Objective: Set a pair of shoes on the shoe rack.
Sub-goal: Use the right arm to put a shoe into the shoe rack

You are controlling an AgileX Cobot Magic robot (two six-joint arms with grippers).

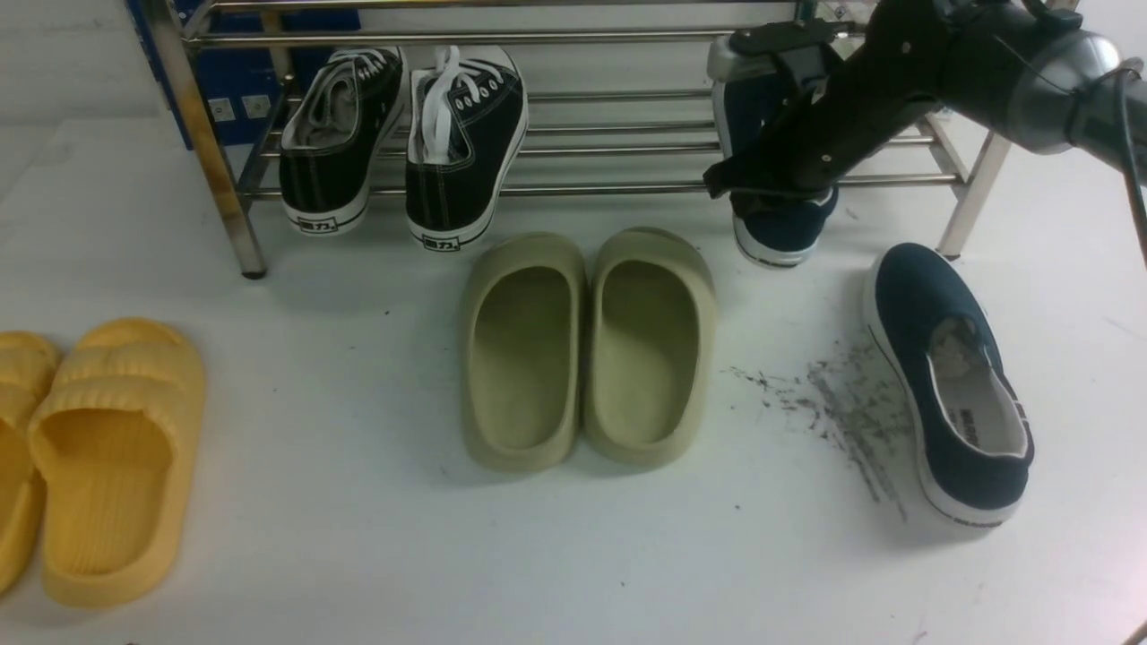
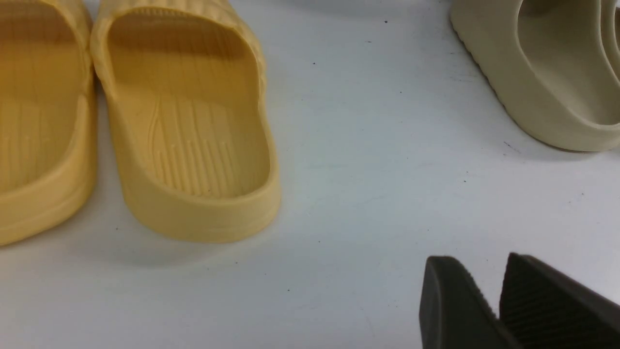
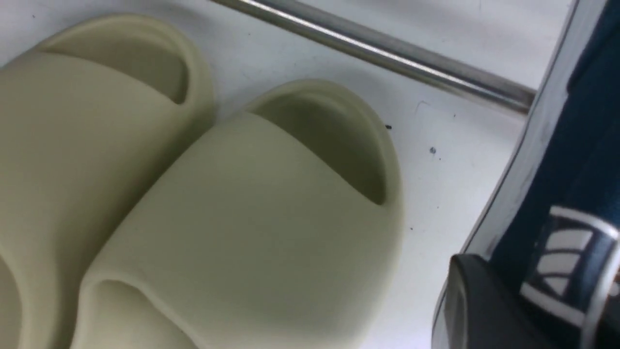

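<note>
Shiny steel-tube shoe rack [image 1: 582, 188], navy canvas shoes [image 1: 923, 313] with white rubber soles, matt olive foam slides [image 1: 520, 358]

A white desk [image 1: 358, 537] fills almost all the view, smooth and a little shiny, with small dark specks. On its right part there are grey scuff marks [image 1: 842, 412]. Behind stands a blue cabinet [image 1: 237, 76] against a pale wall [image 1: 63, 54]. The light is soft and the shadows are faint.
</note>
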